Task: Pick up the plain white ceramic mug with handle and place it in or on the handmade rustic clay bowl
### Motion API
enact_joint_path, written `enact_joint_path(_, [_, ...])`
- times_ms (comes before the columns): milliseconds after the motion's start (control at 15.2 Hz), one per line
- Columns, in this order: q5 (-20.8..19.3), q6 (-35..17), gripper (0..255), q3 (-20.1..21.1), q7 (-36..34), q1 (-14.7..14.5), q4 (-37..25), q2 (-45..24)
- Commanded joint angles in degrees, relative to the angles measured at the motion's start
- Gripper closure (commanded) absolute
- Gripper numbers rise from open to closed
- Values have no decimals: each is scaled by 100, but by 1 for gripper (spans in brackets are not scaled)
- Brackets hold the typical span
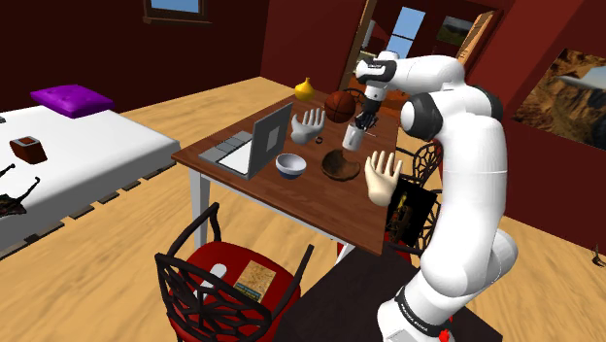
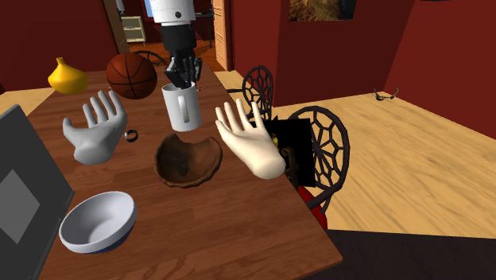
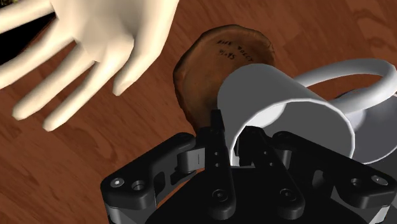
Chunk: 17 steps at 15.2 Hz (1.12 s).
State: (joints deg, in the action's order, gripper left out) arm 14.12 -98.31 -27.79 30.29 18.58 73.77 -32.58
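One arm, one grasp to log: the gripper (image 2: 180,82) is clamped on the white mug (image 2: 182,110), one finger inside the rim and one outside, pinching the wall on the side away from the handle; the wrist view shows the rim passing between the two fingers (image 3: 216,137). The mug hangs clear of the wooden table (image 2: 238,231), mouth up, long axis near vertical with a slight tilt; its handle points to the second exterior view's near side.

Key relation: the brown clay bowl (image 2: 188,161) lies below the mug and a little toward the second exterior view's near side; in the shoulder view the mug sits almost directly above it; in the wrist view the bowl shows past the mug's body, partly covered by it. Judgement: the mug is over the bowl's far rim rather than its centre, so the coming move calls for a short shift over the hollow, then a straight descent.

Neighbours: a cream hand model (image 2: 250,141) stands just beside the bowl on the second exterior view's right, away from the handle; a grey hand model (image 2: 94,129) stands on the other side, further off; a basketball (image 2: 131,75) sits behind. Risk, as judgement: the mug's body may brush the cream hand on the way down; the bowl is shallow and uneven, so the mug may settle tilted.
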Motion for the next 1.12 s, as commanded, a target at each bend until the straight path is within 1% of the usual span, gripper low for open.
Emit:
enact_joint_path(0, [47,-72,255,24,25,42,-45,-124])
enact_joint_path(924, [174,-1005,255,104,125,-13,687,-357])
enact_joint_path(1056, [182,-1046,255,109,130,-13,713,-374])
